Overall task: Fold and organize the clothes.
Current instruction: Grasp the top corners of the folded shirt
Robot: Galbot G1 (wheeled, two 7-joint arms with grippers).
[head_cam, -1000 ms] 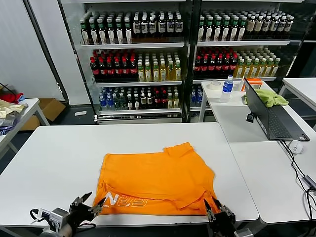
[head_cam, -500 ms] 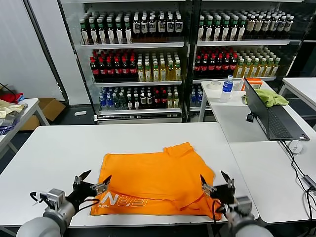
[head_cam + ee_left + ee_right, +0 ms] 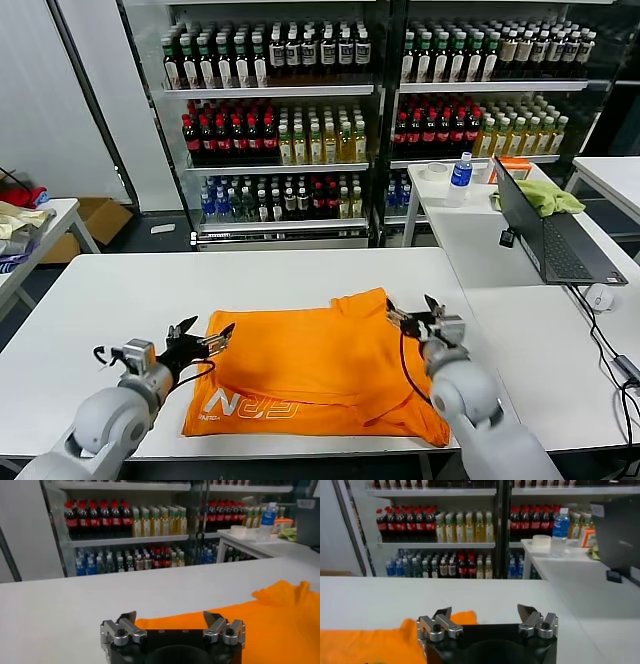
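The bright orange T-shirt (image 3: 315,365) lies partly folded on the white table (image 3: 120,300), white lettering at its near left edge. My left gripper (image 3: 205,337) is open and empty at the shirt's left edge, more than halfway up its side. My right gripper (image 3: 415,313) is open and empty over the shirt's far right corner. In the left wrist view the left gripper (image 3: 171,621) has orange fabric (image 3: 280,615) just ahead of its spread jaws. In the right wrist view the right gripper (image 3: 485,615) has the shirt (image 3: 370,642) under and beside it.
An open laptop (image 3: 545,235), a mouse (image 3: 600,296) and cables lie on the adjoining table to the right. A yellow-green cloth (image 3: 548,196) and a water bottle (image 3: 459,178) stand farther back. Drink shelves (image 3: 300,120) fill the background. A fabric pile (image 3: 18,215) sits far left.
Both grippers have risen from the table's near edge and moved forward along the shirt's sides, the right one reaching the far right corner. Both stay open and empty.
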